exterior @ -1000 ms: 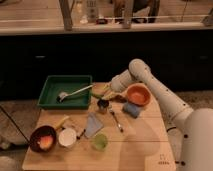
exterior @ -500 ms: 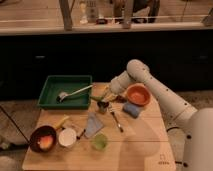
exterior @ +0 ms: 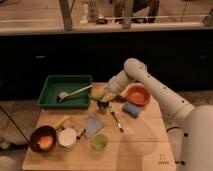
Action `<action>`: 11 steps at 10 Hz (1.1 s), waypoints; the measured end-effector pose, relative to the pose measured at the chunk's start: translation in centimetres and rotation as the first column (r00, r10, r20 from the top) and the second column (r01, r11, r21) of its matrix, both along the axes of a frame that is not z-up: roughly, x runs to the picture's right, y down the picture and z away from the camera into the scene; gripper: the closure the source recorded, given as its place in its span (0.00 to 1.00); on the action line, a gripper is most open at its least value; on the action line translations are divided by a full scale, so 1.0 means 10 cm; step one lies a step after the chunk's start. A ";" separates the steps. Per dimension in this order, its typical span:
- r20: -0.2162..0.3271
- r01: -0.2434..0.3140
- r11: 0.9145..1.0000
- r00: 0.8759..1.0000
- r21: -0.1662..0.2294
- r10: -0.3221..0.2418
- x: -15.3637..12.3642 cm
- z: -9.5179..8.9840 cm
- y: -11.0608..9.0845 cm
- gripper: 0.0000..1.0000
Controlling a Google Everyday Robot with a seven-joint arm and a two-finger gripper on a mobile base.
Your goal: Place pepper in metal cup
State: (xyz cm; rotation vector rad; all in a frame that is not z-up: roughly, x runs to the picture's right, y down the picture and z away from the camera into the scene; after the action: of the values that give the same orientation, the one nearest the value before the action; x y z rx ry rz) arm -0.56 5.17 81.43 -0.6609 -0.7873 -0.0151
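Observation:
The metal cup [exterior: 102, 106] is a small dark cylinder standing near the middle of the wooden table, just right of the green tray. My gripper [exterior: 105, 96] hangs directly over the cup, with the arm reaching in from the right. It is letting go of the yellow-green pepper [exterior: 99, 98], which lies tilted at the cup's rim with its end pointing left. The gripper hides part of the pepper and of the cup's mouth.
A green tray [exterior: 55, 95] holding a long-handled utensil [exterior: 75, 93] sits at back left. An orange bowl [exterior: 137, 94] and a blue sponge [exterior: 131, 109] lie right of the cup. In front are a fork [exterior: 116, 120], a grey cloth [exterior: 92, 124], a light green cup [exterior: 100, 142], a white cup [exterior: 66, 137], a yellow stick [exterior: 62, 122] and a dark bowl [exterior: 35, 135] with an orange fruit [exterior: 44, 142].
The gripper has shifted slightly over the metal cup with the pepper. Nothing else on the table has moved.

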 end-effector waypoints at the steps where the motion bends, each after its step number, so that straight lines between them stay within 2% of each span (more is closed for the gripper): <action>1: 0.002 0.004 1.000 1.000 -0.001 -0.004 -0.02 0.00 0.00 0.25; 2: 0.003 0.008 1.000 1.000 -0.005 -0.008 -0.04 0.00 0.00 0.20; 11: 0.021 0.020 1.000 1.000 -0.008 -0.020 -0.06 0.00 0.01 0.20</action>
State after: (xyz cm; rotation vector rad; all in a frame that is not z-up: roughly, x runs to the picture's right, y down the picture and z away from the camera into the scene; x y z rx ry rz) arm -1.17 5.25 81.40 -0.6774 -0.8015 -0.0373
